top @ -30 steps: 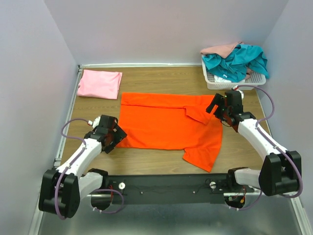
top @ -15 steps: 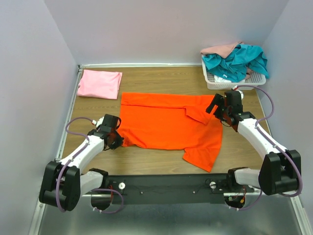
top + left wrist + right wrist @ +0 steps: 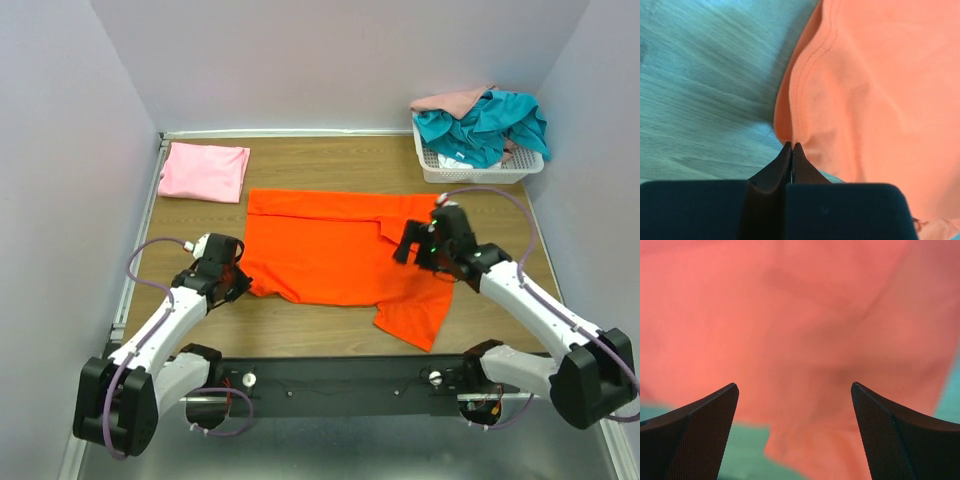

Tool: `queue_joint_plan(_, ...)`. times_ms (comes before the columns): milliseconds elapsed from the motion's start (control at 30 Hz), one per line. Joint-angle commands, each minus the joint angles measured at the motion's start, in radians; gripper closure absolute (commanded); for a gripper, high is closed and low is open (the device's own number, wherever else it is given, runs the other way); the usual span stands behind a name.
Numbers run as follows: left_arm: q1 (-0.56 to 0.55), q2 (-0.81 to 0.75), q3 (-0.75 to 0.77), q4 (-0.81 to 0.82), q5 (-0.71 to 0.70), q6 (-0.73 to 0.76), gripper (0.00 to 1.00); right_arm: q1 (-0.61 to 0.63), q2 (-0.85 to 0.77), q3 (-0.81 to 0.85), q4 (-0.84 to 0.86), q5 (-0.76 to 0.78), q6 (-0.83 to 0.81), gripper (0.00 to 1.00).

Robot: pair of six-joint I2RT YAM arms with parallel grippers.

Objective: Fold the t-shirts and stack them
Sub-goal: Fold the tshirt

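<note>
**Folding found at an early stage: one shirt done, one in hand, two waiting**

The orange t-shirt (image 3: 340,262) is spread across the middle of the table (image 3: 330,165). It lies mostly flat, with a flap turned over near its 2 o'clock corner and a sleeve jutting out toward 5 o'clock. Its far side is already folded in over its body. The teal t-shirt (image 3: 485,125) and the peach-pink t-shirt (image 3: 450,100) are heaped, crumpled, in the basket (image 3: 470,172) at 1 o'clock. The light pink t-shirt (image 3: 205,171) is found folded at 10 o'clock. By judgement, about a quarter of the work is done. The left gripper (image 3: 792,150) is clenched on the orange shirt's stitched hem at 8 o'clock, where the cloth is puckered. The right gripper (image 3: 794,386) is held spread wide above the cloth at 3 o'clock, nothing grasped.
</note>
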Motion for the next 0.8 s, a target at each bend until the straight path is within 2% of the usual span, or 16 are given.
queue_joint_plan(0, -0.004, -0.042, 0.015, -0.025, -0.043, -0.014, 1.00, 0.245, -0.061, -0.050, -0.252, 0.045, 0.101, 0.00)
queue_joint_plan(100, -0.005, -0.044, 0.028, -0.036, -0.064, -0.017, 1.00, 0.360, -0.106, -0.093, -0.338, 0.044, 0.193, 0.00)
queue_joint_plan(233, -0.005, -0.042, 0.043, -0.054, -0.078, -0.023, 1.00, 0.510, -0.108, -0.146, -0.369, -0.027, 0.251, 0.01)
queue_joint_plan(367, -0.005, -0.074, 0.054, -0.085, -0.101, -0.046, 1.00, 0.609, -0.079, -0.150, -0.401, -0.033, 0.313, 0.03)
queue_joint_plan(533, -0.005, -0.105, 0.065, -0.105, -0.124, -0.065, 1.00, 0.617, -0.020, -0.156, -0.447, 0.022, 0.327, 0.07)
queue_joint_plan(767, -0.005, -0.105, 0.068, -0.108, -0.129, -0.069, 1.00, 0.617, 0.104, -0.156, -0.426, 0.102, 0.354, 0.19)
